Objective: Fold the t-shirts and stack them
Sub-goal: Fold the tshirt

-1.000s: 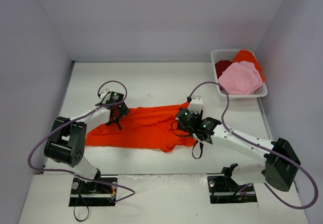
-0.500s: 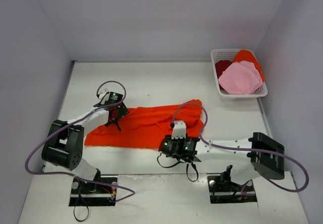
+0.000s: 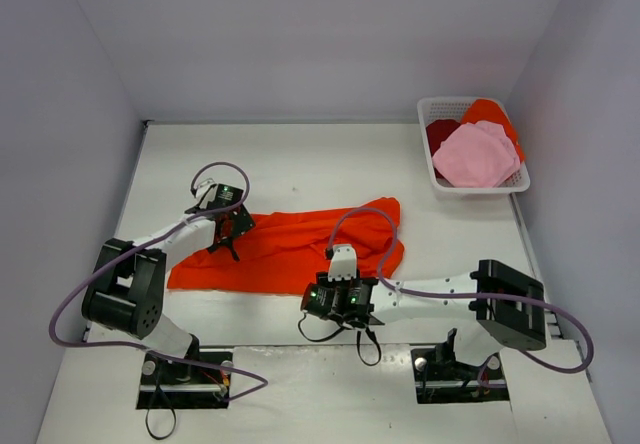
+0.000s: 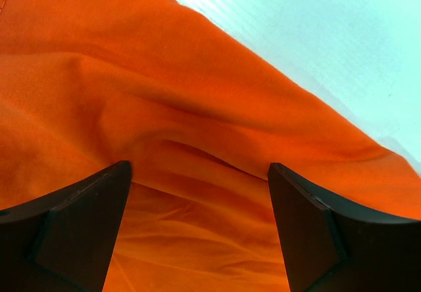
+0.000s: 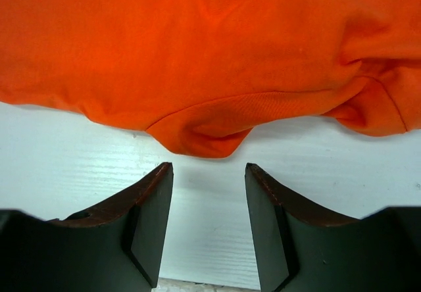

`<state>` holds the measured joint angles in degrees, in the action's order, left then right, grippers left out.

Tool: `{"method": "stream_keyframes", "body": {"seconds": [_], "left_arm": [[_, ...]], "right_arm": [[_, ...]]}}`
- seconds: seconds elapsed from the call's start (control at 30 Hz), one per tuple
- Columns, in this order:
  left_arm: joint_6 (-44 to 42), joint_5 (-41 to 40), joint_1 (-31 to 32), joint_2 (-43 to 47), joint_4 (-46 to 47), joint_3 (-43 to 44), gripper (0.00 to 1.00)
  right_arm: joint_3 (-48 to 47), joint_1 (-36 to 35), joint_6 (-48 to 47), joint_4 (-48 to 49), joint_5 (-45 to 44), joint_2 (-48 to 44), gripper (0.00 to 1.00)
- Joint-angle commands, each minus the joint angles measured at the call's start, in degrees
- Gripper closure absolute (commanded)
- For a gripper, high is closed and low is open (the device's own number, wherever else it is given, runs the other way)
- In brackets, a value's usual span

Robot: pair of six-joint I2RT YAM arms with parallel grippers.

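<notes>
Though it lies fairly flat along its left part, the large orange-red t-shirt (image 3: 270, 252) bunches into a rumpled hump at its right end, in the middle of the white table (image 3: 300, 164). The left gripper (image 4: 198, 167) sits over the shirt's far left part, its fingers spread wide above a soft fold and clamping nothing. The right gripper (image 5: 207, 170) hangs low at the shirt's near hem, over bare table, its fingers partly apart with nothing between them. In the far right corner a white basket (image 3: 476, 189) holds a light pink t-shirt (image 3: 475, 154), a dark red t-shirt (image 3: 440, 132) and another orange t-shirt (image 3: 490, 112).
</notes>
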<state>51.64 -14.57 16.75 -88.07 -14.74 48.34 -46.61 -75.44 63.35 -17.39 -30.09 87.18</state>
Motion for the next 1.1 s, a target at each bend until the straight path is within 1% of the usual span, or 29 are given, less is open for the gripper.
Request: {"method": "stream_keyframes", "body": {"seconds": [0.0,0.2,0.4,0.5,0.93,1.03,1.07], "left_arm": [[0.13,-0.55,-0.49,2.12,0.68,0.09,0.2],[-0.13,-0.81,-0.49,1.94,1.03,0.09,0.2],[-0.31,-0.81,-0.58,1.06,1.21,0.35,0.2],[-0.4,-0.81,-0.58,0.71,1.47,0.35,0.2],[-1.01,-0.55,-1.2,0.89,1.65,0.35,0.2],[-0.92,-0.37,-1.2,0.8,1.73,0.35,0.2],[-0.92,-0.37,-1.2,0.8,1.73,0.35,0.2]], "right_arm": [[-1.91,-0.32,2.21,-1.33,-4.1,1.23,0.56],[-1.73,-0.41,3.18,-1.33,-5.77,3.7,0.57],[-3.66,-0.41,2.3,-1.07,-8.4,5.98,0.65],[-4.98,-0.5,1.69,-1.07,-8.85,7.48,0.67],[-6.74,-0.41,0.37,-1.07,-9.47,8.18,0.67],[-6.57,-0.41,0.63,-0.98,-9.2,8.89,0.71],[-6.56,-0.41,0.72,-0.98,-9.03,9.15,0.76]]}}
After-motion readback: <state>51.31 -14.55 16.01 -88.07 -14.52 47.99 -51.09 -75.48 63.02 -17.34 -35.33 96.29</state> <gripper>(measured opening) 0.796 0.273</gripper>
